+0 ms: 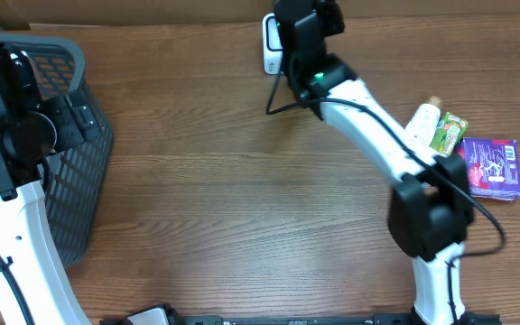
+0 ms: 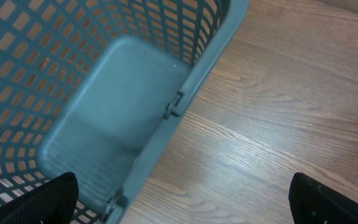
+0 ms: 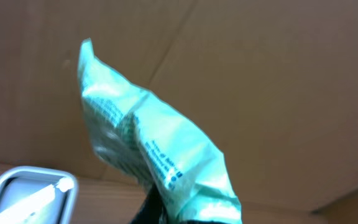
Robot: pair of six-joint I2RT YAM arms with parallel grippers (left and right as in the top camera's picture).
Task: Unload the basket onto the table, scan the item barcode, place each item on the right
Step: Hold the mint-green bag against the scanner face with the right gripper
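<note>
A light green crinkled packet (image 3: 148, 146) with small printed text stands up out of my right gripper (image 3: 188, 214), which is shut on its lower end. The white barcode scanner (image 3: 27, 196) shows at the lower left of the right wrist view. From overhead, the scanner (image 1: 273, 45) stands at the table's far edge and my right gripper (image 1: 303, 23) is just to its right, hiding the packet. My left gripper (image 2: 182, 199) is open and holds nothing. It hangs over the rim of the grey-blue basket (image 2: 104, 93).
The mesh basket (image 1: 79, 181) takes up the left side of the table. At the right lie a small white bottle (image 1: 422, 122), a green snack packet (image 1: 448, 134) and a purple packet (image 1: 492, 168). A cardboard wall (image 3: 278, 74) rises behind the scanner.
</note>
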